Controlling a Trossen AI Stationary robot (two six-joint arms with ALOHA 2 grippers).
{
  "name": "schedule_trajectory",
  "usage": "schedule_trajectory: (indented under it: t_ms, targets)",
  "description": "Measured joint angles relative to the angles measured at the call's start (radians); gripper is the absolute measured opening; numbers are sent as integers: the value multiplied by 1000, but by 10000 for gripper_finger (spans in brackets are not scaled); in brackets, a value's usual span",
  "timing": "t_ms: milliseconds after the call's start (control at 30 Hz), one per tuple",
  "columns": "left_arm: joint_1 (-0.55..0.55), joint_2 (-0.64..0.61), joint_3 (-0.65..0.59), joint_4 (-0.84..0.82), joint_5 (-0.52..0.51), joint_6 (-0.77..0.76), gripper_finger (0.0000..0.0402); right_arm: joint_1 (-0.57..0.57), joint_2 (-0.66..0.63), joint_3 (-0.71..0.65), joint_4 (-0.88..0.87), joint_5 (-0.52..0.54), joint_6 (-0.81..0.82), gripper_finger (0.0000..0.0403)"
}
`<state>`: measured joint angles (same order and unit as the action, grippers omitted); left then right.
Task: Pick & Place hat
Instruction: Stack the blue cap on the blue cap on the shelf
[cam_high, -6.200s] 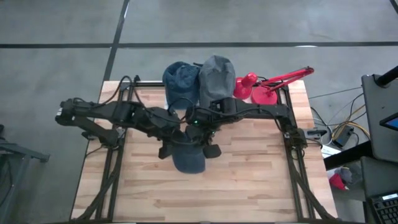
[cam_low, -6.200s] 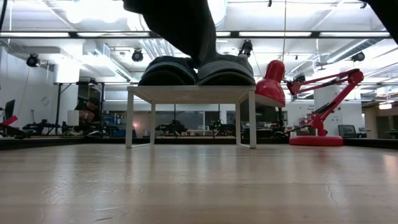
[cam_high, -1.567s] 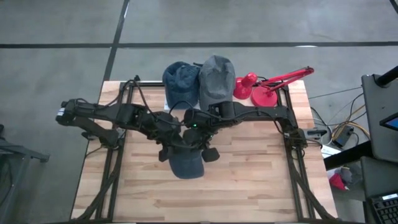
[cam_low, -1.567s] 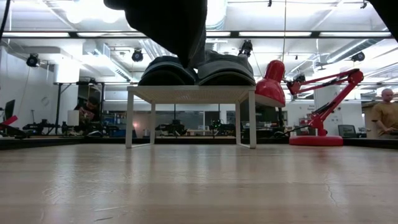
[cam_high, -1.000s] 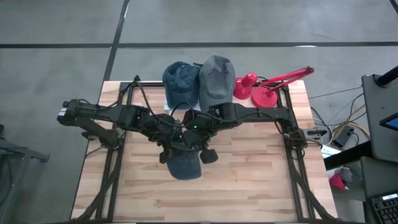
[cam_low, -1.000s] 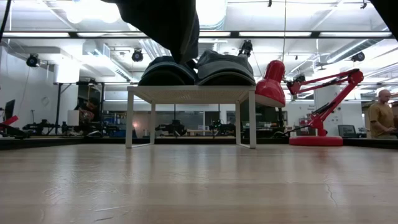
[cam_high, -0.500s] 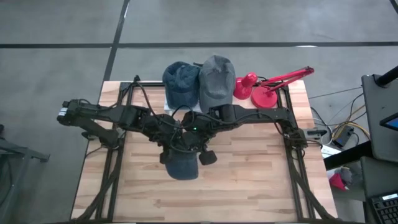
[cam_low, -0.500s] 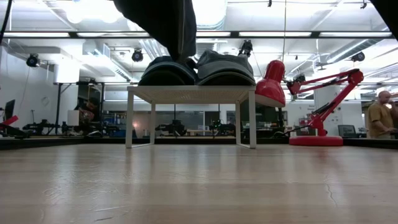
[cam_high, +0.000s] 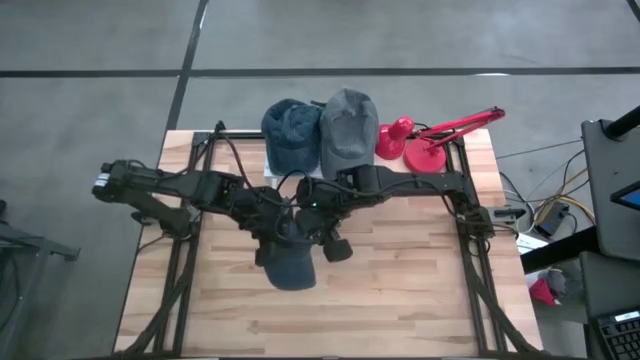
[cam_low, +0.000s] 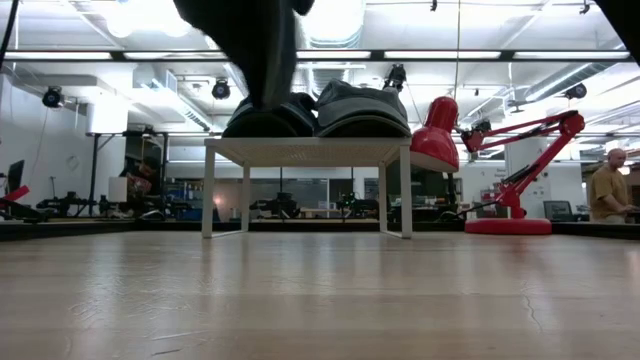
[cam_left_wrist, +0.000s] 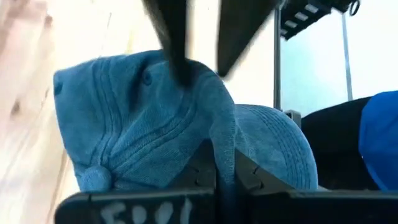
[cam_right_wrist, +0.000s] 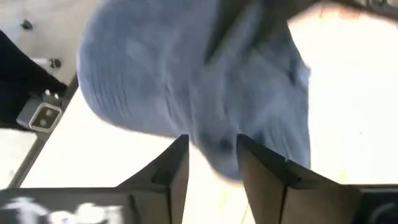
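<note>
A blue hat (cam_high: 289, 268) hangs above the middle of the table, clear of the wood; it also shows as a dark shape (cam_low: 245, 40) at the top of the low view. My left gripper (cam_left_wrist: 225, 177) is shut on the hat (cam_left_wrist: 137, 124). My right gripper (cam_right_wrist: 208, 162) meets it from the other side, fingers apart, the hat (cam_right_wrist: 186, 74) just beyond their tips. In the high view both grippers (cam_high: 283, 234) (cam_high: 308, 236) sit close together over the hat. My left gripper pinches a raised fold of the crown's cloth (cam_left_wrist: 222, 146) between its two fingers. The hat hangs from that fold, lifted clear of the table, its top button (cam_left_wrist: 93, 178) off to one side. My right gripper's fingers (cam_right_wrist: 261, 177) stand apart at the hat; whether they touch it I cannot tell.
At the table's far edge a white stand (cam_low: 305, 150) carries a dark blue hat (cam_high: 290, 130) and a grey hat (cam_high: 347, 125). A red desk lamp (cam_high: 425, 140) stands at the far right. The near half of the wooden table (cam_high: 400, 300) is bare. A person (cam_low: 610, 190) stands in the room behind.
My left gripper has shut on the hat and my right gripper's fingers have parted. The hat has shifted a little toward the table's left edge, still clear of the table.
</note>
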<state>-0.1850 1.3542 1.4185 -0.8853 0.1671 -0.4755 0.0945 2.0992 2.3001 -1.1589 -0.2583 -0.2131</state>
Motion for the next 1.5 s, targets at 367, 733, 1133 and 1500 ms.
schedule_trajectory:
  t_ms: [367,733,1133,1500]
  targets:
    - [0,-9,24,-132,-110,-100,1,-50,-25,-3,-262,3,-16,170]
    - [-7,-22,268,-415,-307,-120,1,-78,-46,-134,-282,-3,-95,138]
    - [4,-24,501,-539,-495,41,0,-123,-292,-544,142,-59,-76,108]
    - [124,-18,543,-301,-522,545,0,-149,-652,-1038,555,-137,6,92]
